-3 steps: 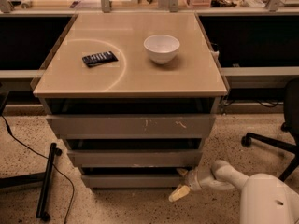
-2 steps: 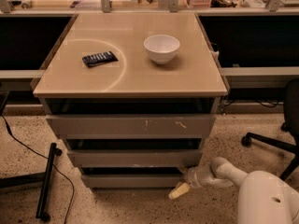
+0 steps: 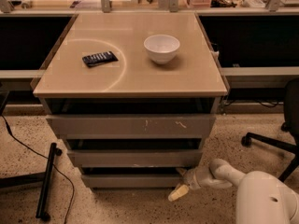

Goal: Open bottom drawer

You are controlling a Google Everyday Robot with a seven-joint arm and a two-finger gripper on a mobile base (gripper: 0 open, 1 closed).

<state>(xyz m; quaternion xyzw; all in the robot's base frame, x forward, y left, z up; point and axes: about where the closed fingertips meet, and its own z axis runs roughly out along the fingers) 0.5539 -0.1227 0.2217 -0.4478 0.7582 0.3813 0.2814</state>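
Observation:
The bottom drawer (image 3: 126, 180) is the lowest, shortest grey front of the tan-topped cabinet (image 3: 131, 83). It sits slightly out, with a dark gap above it. My gripper (image 3: 179, 182) is low at the drawer's right end, reaching in from the right on a white arm (image 3: 219, 174). It is open. One tan finger (image 3: 177, 193) points down and left in front of the drawer's corner. The other finger (image 3: 181, 171) sits at the drawer's top right edge. It holds nothing.
The middle front (image 3: 133, 157) and the scratched top front (image 3: 131, 125) stand above. A white bowl (image 3: 161, 48) and a black remote (image 3: 99, 58) lie on the top. An office chair base (image 3: 271, 143) is at the right, and a black stand and cable (image 3: 46, 181) at the left.
My arm has barely moved. The gripper stays at the bottom drawer's right end. The drawers have not visibly moved.

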